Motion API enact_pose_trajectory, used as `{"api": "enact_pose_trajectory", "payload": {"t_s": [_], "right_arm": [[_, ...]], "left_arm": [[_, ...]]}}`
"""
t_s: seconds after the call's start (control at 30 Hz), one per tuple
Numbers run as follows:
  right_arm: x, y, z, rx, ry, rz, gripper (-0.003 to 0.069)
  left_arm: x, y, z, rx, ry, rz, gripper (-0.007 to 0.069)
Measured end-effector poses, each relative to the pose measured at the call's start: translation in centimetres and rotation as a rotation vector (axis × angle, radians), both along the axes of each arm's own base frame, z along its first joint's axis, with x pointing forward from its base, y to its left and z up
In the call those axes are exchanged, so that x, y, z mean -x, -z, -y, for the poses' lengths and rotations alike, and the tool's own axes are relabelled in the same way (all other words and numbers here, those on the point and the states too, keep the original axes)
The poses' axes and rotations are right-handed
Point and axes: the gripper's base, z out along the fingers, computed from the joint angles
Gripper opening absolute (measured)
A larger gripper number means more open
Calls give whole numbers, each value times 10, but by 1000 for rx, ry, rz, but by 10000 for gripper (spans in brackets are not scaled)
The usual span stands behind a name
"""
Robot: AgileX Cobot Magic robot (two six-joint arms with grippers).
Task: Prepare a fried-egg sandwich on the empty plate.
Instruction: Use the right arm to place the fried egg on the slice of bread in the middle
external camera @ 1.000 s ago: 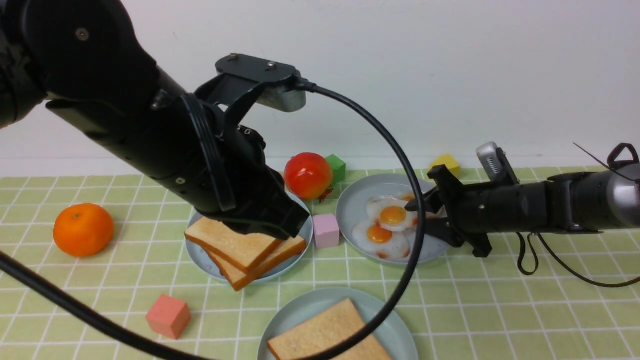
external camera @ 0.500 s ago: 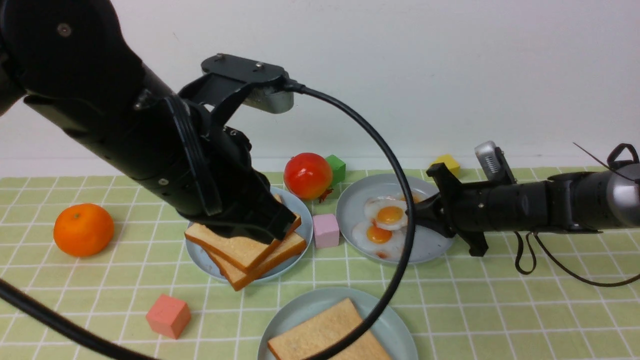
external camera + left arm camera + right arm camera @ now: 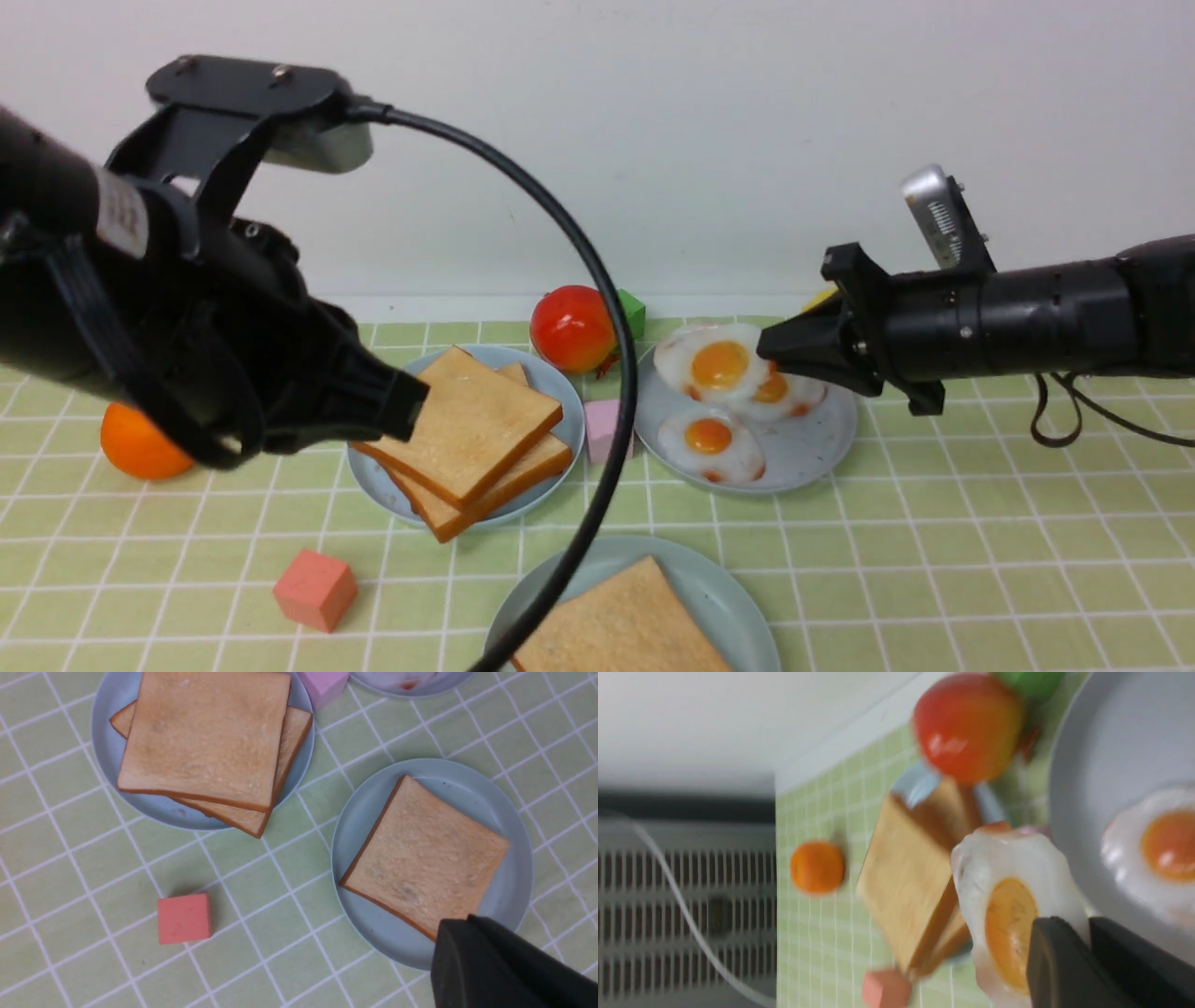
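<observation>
Surface: green checked tablecloth (image 3: 934,560). Reference item: pale pink cube (image 3: 600,425), lying between two plates.
- Just left of it: toast plate (image 3: 571,420).
- Just right: egg plate (image 3: 812,448).
- Nearer the robot: mint plate (image 3: 738,607).
- Behind it: red fruit (image 3: 571,329) and green cube (image 3: 633,313).
- Far left: orange (image 3: 135,448).
- Front-left, well apart: salmon cube (image 3: 315,590).

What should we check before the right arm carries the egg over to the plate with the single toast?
1. Grip: right gripper holds fried egg above egg plate: ok.
2. Base: toast slice flat on mint plate: ok.
3. Other hand: left gripper shut, empty: ok.
4. Path: cable of left arm clear of mint plate: cannot tell.
5. Top: two spare slices stacked on toast plate: ok.
</observation>
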Motion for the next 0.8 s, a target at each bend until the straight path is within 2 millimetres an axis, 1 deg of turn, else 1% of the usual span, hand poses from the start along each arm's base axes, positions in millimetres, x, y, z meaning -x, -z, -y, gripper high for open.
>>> {"api": "enact_pose_trajectory", "payload": {"t_s": [0.07, 0.13, 0.17, 0.2, 0.23, 0.27, 0.37, 0.5, 0.57, 0.63, 0.67, 0.7, 0.73, 0.77, 0.8], "right_arm": [[20, -3, -10, 17, -63, 2, 74], [36, 2, -21, 29, -112, -14, 74], [44, 6, -26, 33, -134, -28, 74], [54, 14, -35, 39, -168, -55, 74], [55, 15, -36, 40, -172, -59, 74], [68, 27, -46, 58, -210, -92, 74], [85, 42, -64, 93, -271, -110, 74], [93, 56, -82, 135, -296, -115, 74], [94, 61, -85, 159, -291, -118, 75], [93, 66, -86, 202, -284, -111, 97], [93, 67, -86, 214, -281, -109, 115], [93, 68, -85, 231, -280, -103, 148], [93, 68, -85, 232, -278, -103, 155], [92, 65, -83, 258, -276, -79, 219], [92, 62, -82, 272, -275, -58, 265]], "left_arm": [[3, 11, -2, 26, -25, 5, -9], [4, 21, -3, 48, -44, 15, -6], [3, 23, -2, 56, -49, 22, -6], [2, 27, -2, 65, -57, 23, -5], [2, 28, -2, 66, -59, 22, -5], [2, 31, -2, 73, -66, 21, -3], [-1, 35, 0, 79, -73, 19, -2], [-4, 37, 2, 79, -74, 19, 0], [-5, 38, 2, 77, -74, 16, 1], [-6, 38, 2, 77, -75, 15, 4], [-6, 38, 3, 77, -75, 15, 5], [-6, 39, 3, 76, -75, 16, 5], [-6, 39, 3, 76, -75, 16, 6], [-6, 39, 2, 73, -74, 18, 8], [-6, 39, 2, 68, -73, 21, 9]]}}
